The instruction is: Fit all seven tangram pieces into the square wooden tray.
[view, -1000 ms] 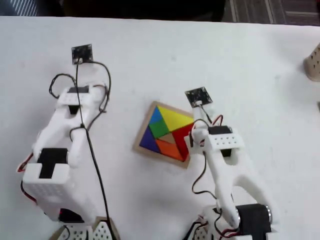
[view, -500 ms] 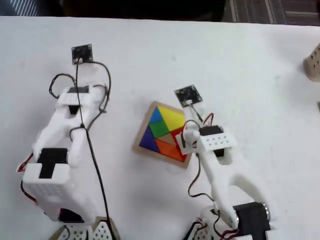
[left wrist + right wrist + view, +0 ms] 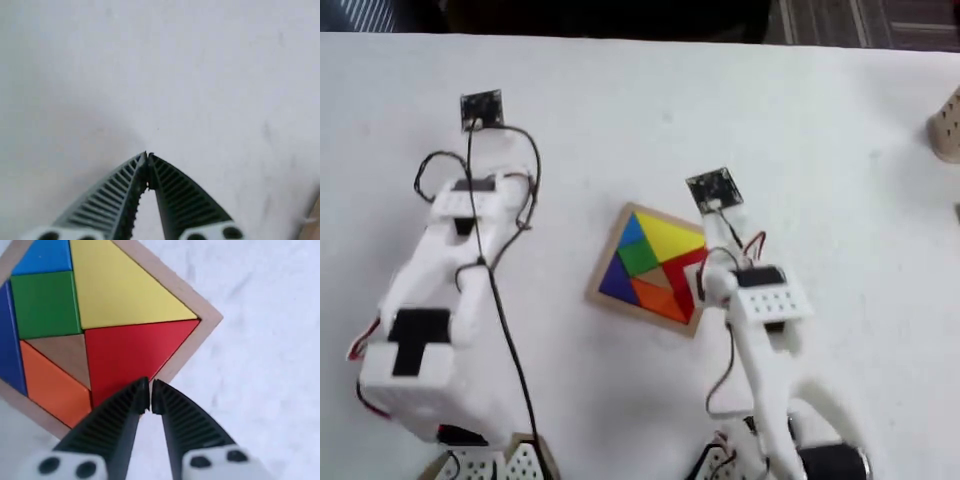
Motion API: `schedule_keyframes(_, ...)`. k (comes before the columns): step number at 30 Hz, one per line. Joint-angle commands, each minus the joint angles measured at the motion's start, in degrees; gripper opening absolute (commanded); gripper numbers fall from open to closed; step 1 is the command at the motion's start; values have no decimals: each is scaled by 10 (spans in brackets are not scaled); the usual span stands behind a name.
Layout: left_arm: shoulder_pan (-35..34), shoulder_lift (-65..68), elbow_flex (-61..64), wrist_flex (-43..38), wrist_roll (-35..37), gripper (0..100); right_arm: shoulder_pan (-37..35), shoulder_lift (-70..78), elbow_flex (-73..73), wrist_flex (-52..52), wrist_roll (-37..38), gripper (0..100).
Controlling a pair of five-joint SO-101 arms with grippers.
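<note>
The square wooden tray (image 3: 607, 296) lies turned like a diamond at the table's middle. In it lie a yellow triangle (image 3: 120, 290), a red triangle (image 3: 130, 350), a green square (image 3: 45, 302), blue pieces (image 3: 42, 255), an orange piece (image 3: 50, 385) and a tan triangle (image 3: 62, 352), all flat and flush. My right gripper (image 3: 150, 386) is shut and empty, its tips just above the red triangle's edge by the tray rim (image 3: 212, 320). The right arm (image 3: 765, 295) stands beside the tray's right corner. My left gripper (image 3: 148, 157) is shut over bare white table, far left of the tray.
The left arm (image 3: 450, 250) with its looping black cable takes up the table's left side. A tan object (image 3: 948, 125) stands at the right edge. The table's far edge runs along the top of the high view.
The right arm swung left over the tray, then came back right. The left arm shifted slightly. The pieces stayed put.
</note>
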State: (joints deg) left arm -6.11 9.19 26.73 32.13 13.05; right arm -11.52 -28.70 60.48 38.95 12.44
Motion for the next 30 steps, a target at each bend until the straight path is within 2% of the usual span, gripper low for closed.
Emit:
schedule_keyframes(1,-3,-98,72,-71,1,22,23,-105,48,-39,-4,18)
schedule_keyframes(3,-2,-141,125,-100,-8,22,38,-153,78,-44,-4,18)
schedule_keyframes(7,-4,-208,218,-146,-83,23,53,-227,129,-42,-4,18)
schedule_keyframes(11,-14,-273,298,-156,-118,23,53,-293,183,-43,-4,21)
schedule_keyframes(26,-51,-640,590,-152,-126,23,53,-601,367,-38,-4,21)
schedule_keyframes(30,-49,-751,663,-147,-192,23,47,-664,367,59,-4,22)
